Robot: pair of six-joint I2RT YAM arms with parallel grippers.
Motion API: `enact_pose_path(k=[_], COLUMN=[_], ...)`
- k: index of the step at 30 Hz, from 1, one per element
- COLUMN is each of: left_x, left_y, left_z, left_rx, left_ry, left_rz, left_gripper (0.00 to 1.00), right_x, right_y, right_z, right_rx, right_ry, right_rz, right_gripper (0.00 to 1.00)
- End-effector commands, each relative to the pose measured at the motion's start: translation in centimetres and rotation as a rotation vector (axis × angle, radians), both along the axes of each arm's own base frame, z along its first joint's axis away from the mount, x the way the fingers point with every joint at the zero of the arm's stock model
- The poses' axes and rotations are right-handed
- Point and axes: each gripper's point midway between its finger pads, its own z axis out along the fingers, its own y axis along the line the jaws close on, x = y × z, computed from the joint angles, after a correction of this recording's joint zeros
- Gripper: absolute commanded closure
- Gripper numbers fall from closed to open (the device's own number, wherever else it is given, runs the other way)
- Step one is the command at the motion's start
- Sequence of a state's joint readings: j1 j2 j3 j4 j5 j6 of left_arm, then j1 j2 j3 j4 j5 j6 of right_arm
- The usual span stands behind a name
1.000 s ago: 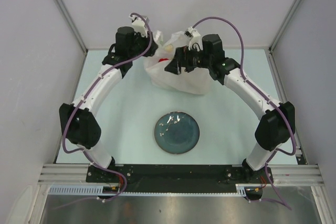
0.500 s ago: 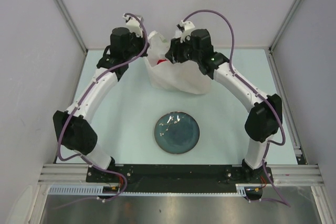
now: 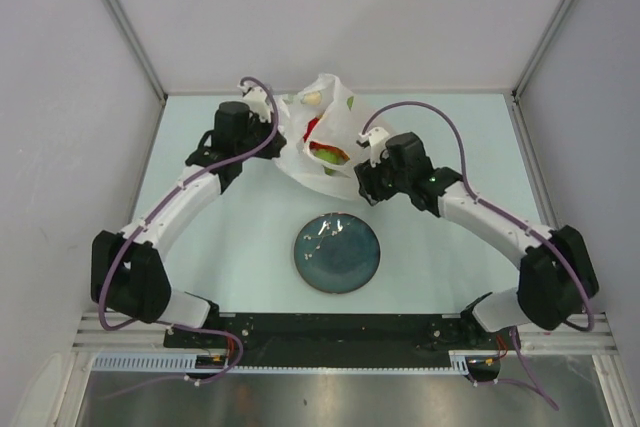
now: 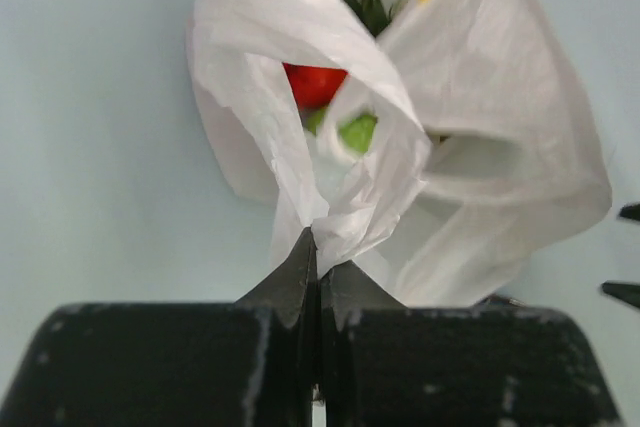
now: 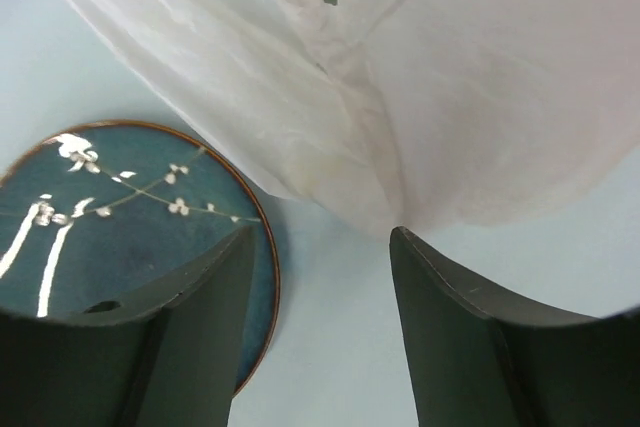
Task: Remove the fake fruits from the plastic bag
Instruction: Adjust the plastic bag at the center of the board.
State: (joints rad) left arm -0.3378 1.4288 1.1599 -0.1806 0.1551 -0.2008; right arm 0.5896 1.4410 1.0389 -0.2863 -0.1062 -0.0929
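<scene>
My left pincer (image 4: 318,269) is clamped tight on a fold of the plastic bag (image 4: 480,147), with the fake fruits (image 4: 315,84) showing in its mouth just beyond. My right pincer (image 5: 322,232) gapes wide and empty, the bag just ahead and the plate (image 5: 120,217) beside it.

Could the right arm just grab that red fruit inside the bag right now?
Probably not directly. The right gripper is open, but in its own view a closed wall of the plastic bag lies in front of it. The red fruit shows through an opening beside the fold the left gripper pinches.
</scene>
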Motion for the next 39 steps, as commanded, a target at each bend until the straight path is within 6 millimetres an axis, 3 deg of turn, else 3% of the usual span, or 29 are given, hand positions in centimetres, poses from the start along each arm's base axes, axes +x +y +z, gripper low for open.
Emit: enact_pose_path(k=[1, 4, 8, 10, 11, 12, 14, 16, 18, 20, 21, 23, 28, 33, 37, 39], left_x=[-1.9, -2.5, -2.4, -2.4, -2.4, -2.4, -2.4, -2.5, -2.4, -2.4, -2.3, -2.2, -1.8, -1.6, -1.7, -1.7], left_y=[-0.4, -0.3, 0.2, 0.3, 0.2, 0.2, 0.3, 0.3, 0.3, 0.3, 0.3, 0.1, -0.1, -0.3, -0.2, -0.1], left_z=[0.7, 0.3, 0.8, 0.9, 0.9, 0.9, 1.1, 1.3, 1.5, 1.7, 2.0, 2.2, 2.6, 2.9, 3.1, 3.0], left_rx=[-0.081, -0.079, -0.069, -0.069, -0.072, -0.072, -0.074, -0.074, -0.073, -0.075, -0.08, -0.087, -0.094, -0.105, -0.102, -0.101], left_ry=[-0.005, 0.003, -0.019, -0.022, -0.023, -0.024, -0.027, -0.032, -0.039, -0.043, -0.051, -0.054, -0.057, -0.053, -0.058, -0.057], left_rz=[-0.012, -0.008, 0.016, 0.017, 0.016, 0.016, 0.016, 0.015, 0.017, 0.017, 0.016, 0.015, 0.01, 0.007, 0.006, 0.009], left_gripper=[1.0, 1.0, 1.0, 1.0, 1.0, 1.0, 1.0, 1.0, 1.0, 1.0, 1.0, 1.0, 1.0, 1.0, 1.0, 1.0], right_x=[0.4, -0.4, -0.2, 1.2, 1.8, 3.1, 4.2, 4.5, 4.9, 5.5, 6.2, 7.2, 8.6, 10.1, 11.9, 12.6], right_y=[0.2, 2.6, 6.0, 7.3, 7.8, 8.4, 9.0, 10.1, 10.8, 11.1, 11.3, 11.1, 11.3, 11.2, 10.6, 10.3], right_z=[5.7, 11.3, 15.8, 15.2, 15.9, 14.4, 14.6, 13.5, 13.8, 11.5, 12.4, 9.8, 7.7, 3.5, 1.3, 0.2], right_rx=[0.132, 0.26, 0.307, 0.282, 0.233, 0.173, 0.113, 0.087, 0.067, 0.012, 0.008, -0.056, -0.111, -0.16, -0.225, -0.249], right_ry=[-0.127, -0.22, -0.324, -0.338, -0.397, -0.415, -0.496, -0.503, -0.529, -0.476, -0.483, -0.424, -0.422, -0.366, -0.374, -0.366], right_rz=[0.047, 0.123, 0.184, 0.189, 0.182, 0.165, 0.181, 0.235, 0.27, 0.272, 0.259, 0.239, 0.251, 0.238, 0.21, 0.212], right_gripper=[0.37, 0.36, 0.36, 0.34, 0.29, 0.26, 0.27, 0.34, 0.44, 0.51, 0.53, 0.56, 0.46, 0.46, 0.33, 0.32])
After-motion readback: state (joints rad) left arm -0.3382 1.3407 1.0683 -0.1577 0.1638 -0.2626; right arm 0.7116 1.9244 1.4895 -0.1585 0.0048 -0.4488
